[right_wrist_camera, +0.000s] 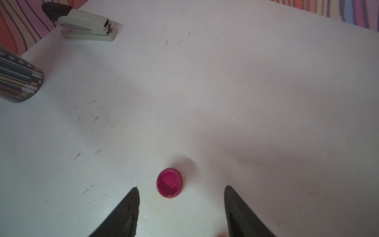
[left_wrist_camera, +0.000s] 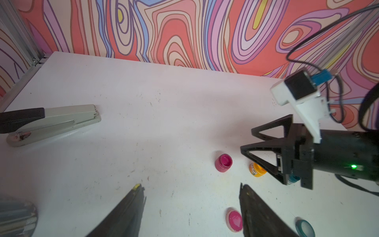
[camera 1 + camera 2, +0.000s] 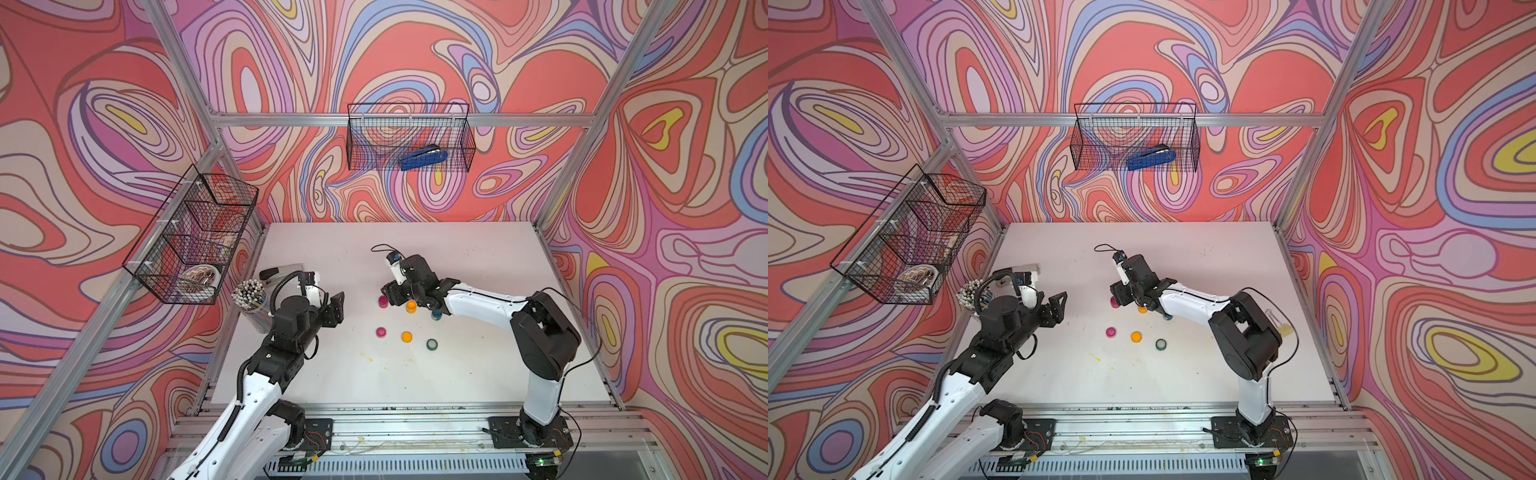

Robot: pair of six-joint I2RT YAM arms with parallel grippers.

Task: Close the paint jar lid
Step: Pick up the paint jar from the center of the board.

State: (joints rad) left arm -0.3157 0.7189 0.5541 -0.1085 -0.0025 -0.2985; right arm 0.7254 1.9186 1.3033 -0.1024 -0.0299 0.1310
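We are holding the right jaws spread and empty. The open pink jar [image 1: 169, 182] is standing on the surface [image 3: 457, 374] just ahead, centred between them. The left jaws, likewise spread, are hovering nearer the pink lid [image 2: 234, 219], toward the front edge.

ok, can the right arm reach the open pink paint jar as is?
Probably yes: the open pink paint jar stands on the white table just ahead of the right arm's spread jaws, with nothing between.
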